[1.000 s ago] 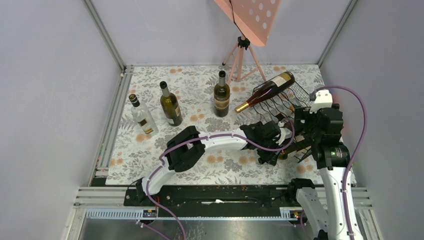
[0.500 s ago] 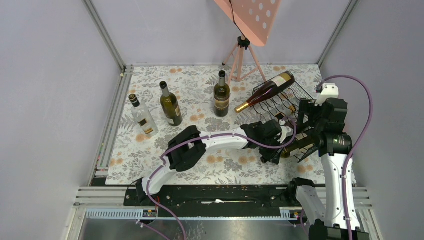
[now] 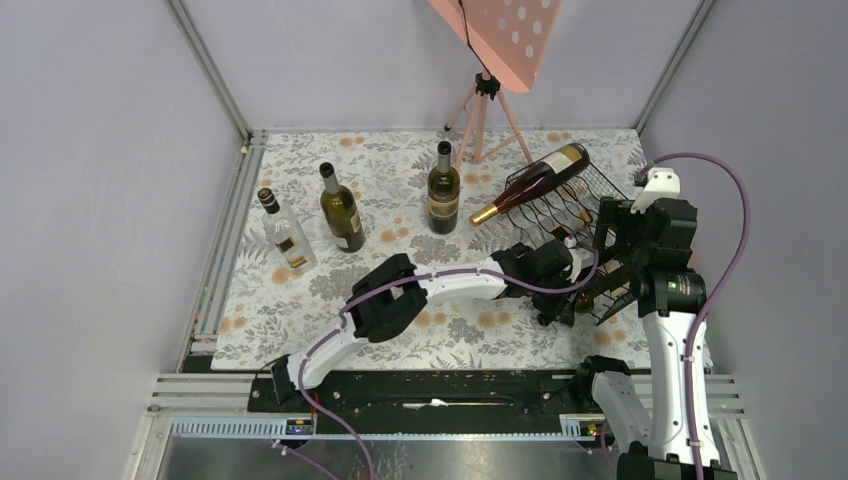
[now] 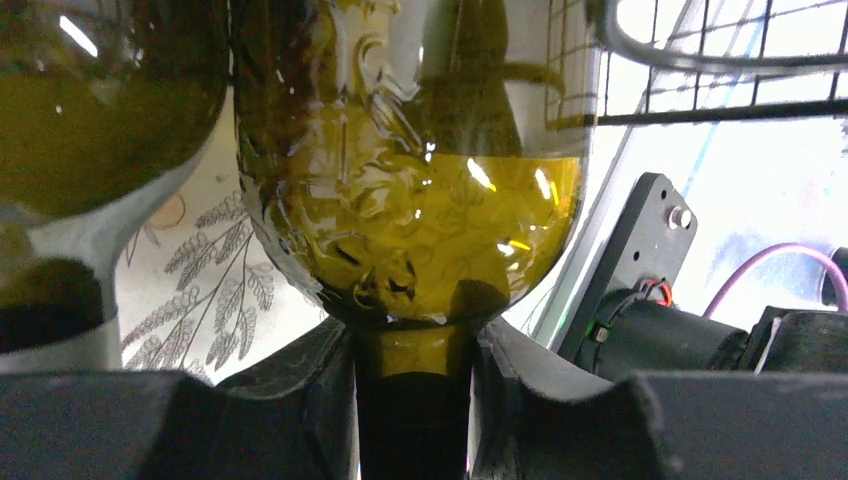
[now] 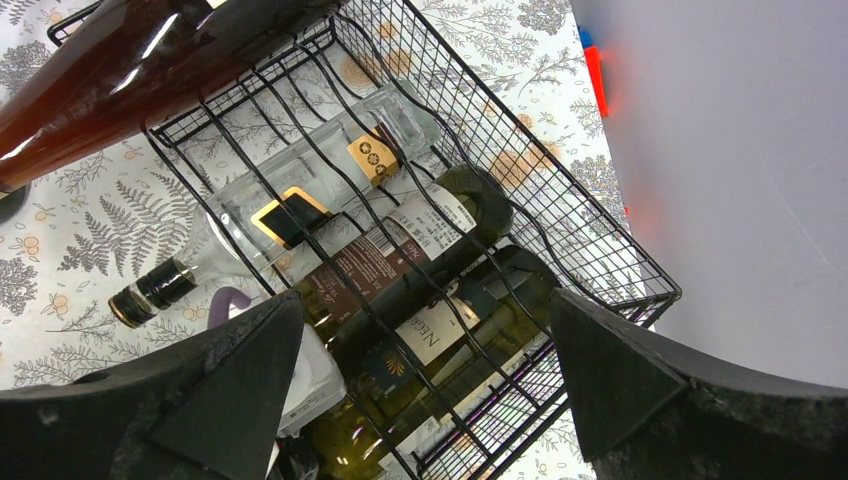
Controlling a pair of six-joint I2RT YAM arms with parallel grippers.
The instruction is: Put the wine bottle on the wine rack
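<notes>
Left wrist view shows our left gripper (image 4: 412,385) clenched around the neck of the wine bottle (image 4: 410,200), whose olive-green shoulder fills the frame. Holding it by the neck lets us feed the body base-first into a cradle. From above, the bottle lies nearly flat in the lower row of the wine rack (image 3: 598,185), at the near right of the desk (image 3: 300,300), beside other bottles (image 5: 400,260) lying there. Our right gripper (image 5: 425,330) hangs over the rack, spread wide and empty, probably keeping clear. We judge the bottle nearly seated, with letting go next
</notes>
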